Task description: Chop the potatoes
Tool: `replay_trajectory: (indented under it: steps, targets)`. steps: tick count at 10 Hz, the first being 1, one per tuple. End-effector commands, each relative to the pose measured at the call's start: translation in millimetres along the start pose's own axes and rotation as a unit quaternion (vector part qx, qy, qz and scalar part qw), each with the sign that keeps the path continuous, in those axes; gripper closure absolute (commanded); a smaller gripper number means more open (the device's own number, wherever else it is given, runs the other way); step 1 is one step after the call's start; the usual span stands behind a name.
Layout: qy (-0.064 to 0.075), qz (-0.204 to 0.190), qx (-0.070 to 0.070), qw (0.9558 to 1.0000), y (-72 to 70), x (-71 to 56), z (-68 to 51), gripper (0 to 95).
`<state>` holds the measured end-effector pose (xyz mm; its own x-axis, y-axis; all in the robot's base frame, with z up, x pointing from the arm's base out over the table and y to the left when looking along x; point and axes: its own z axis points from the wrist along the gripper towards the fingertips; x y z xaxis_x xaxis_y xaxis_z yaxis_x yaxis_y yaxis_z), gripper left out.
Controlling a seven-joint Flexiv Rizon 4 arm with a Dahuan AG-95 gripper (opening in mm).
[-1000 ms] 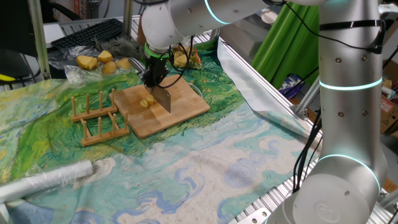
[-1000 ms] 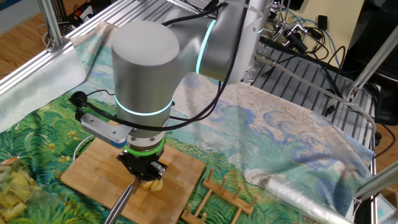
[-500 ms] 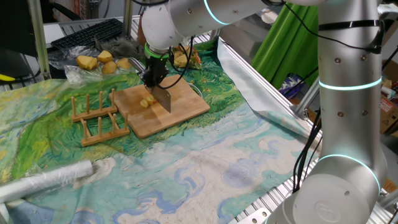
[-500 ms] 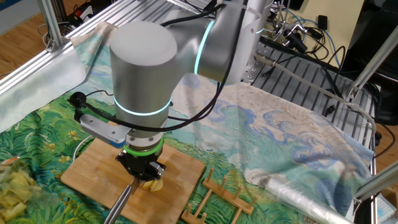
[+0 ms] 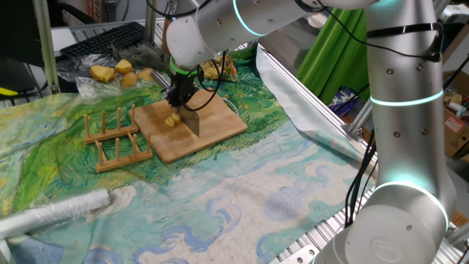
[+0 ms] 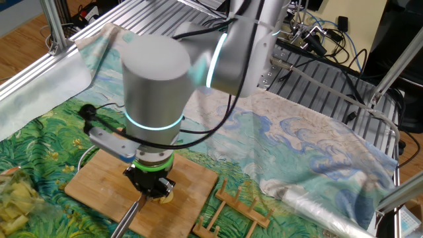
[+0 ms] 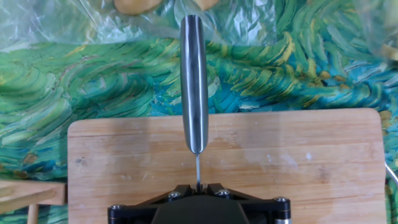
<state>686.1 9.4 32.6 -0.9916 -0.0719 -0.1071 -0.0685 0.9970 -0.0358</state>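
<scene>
On the wooden board point(image 5: 192, 125), the potatoes point(image 5: 173, 120) are seen as a small pale-yellow cluster near the board's centre, at about nine o'clock from the knife blade point(image 5: 191, 121). The gripper point(image 5: 180, 97) is clamped tight on the knife, jaws nearly together, with the blade held downward just beside the pieces. The handle point(image 7: 194, 81) is seen pointing toward twelve o'clock in the hand view, where the potatoes are hidden. The pieces are judged light, firm yet wet and slippery, likely to skid or roll under the edge; they are best met squarely from above, not gripped.
</scene>
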Motion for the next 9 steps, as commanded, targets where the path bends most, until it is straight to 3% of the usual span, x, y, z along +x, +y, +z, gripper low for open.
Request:
replay_trajectory:
  steps: [1, 5, 6, 9]
  targets:
    - [0.003, -0.004, -0.009, 0.9999, -0.7, 0.7, -2.5, 95.0]
    - [0.004, -0.006, -0.012, 0.9999, -3.5, 1.8, -8.8, 95.0]
    - [-0.001, 0.004, -0.021, 0.9998, -3.5, 3.3, -9.4, 95.0]
    - [-0.023, 0.004, -0.022, 0.9995, -3.1, 3.8, -8.9, 95.0]
